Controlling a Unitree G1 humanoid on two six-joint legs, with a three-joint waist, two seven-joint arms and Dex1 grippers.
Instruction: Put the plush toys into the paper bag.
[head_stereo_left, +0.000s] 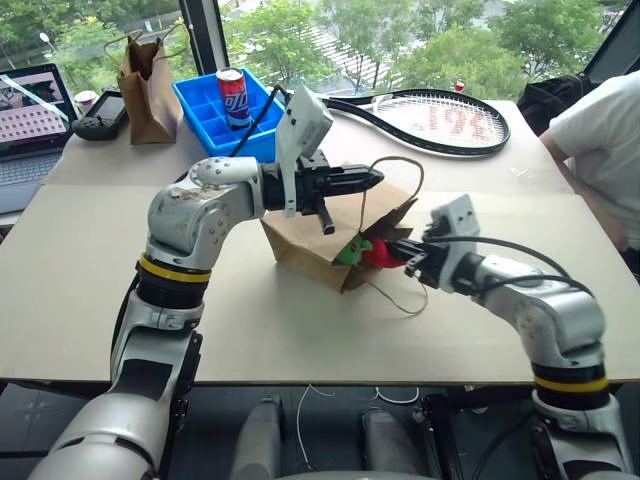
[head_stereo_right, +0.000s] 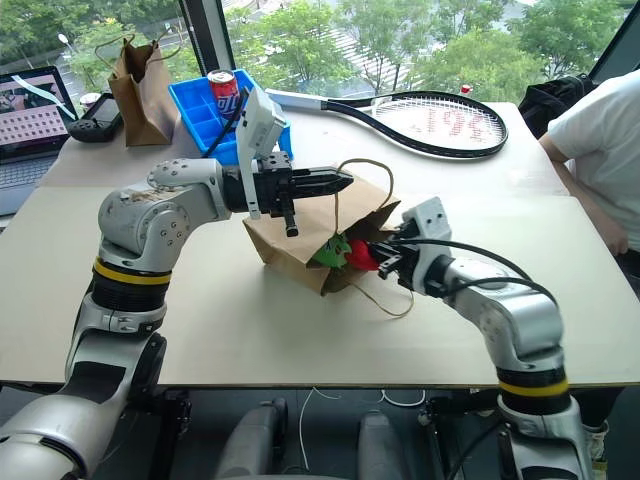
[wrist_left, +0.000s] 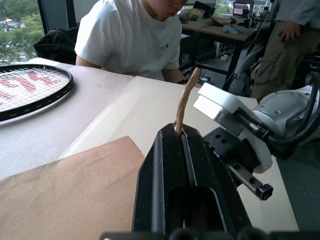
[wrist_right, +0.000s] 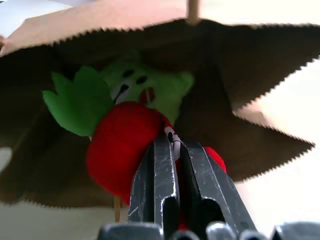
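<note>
On the pale tabletop (head_stereo_left: 90, 290) the paper bag (head_stereo_left: 305, 245) lies with its mouth held up by the left gripper (head_stereo_left: 372, 178), clamped on a twine handle (wrist_left: 184, 102), while the right gripper (head_stereo_left: 402, 252), pinched on the red chili toy (wrist_right: 120, 147), pushes it into the mouth beside the green plush head (wrist_right: 150, 87), so the job looks nearly finished, with only the release left.

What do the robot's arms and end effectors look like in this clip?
Both arms have glossy silver-grey shells with a yellow band edged in black above each elbow. Each left end effector and right end effector has two slim black fingers on a black wrist block, topped by a white boxy camera housing. Black cables run along the right forearm and up to the left housing.
</note>
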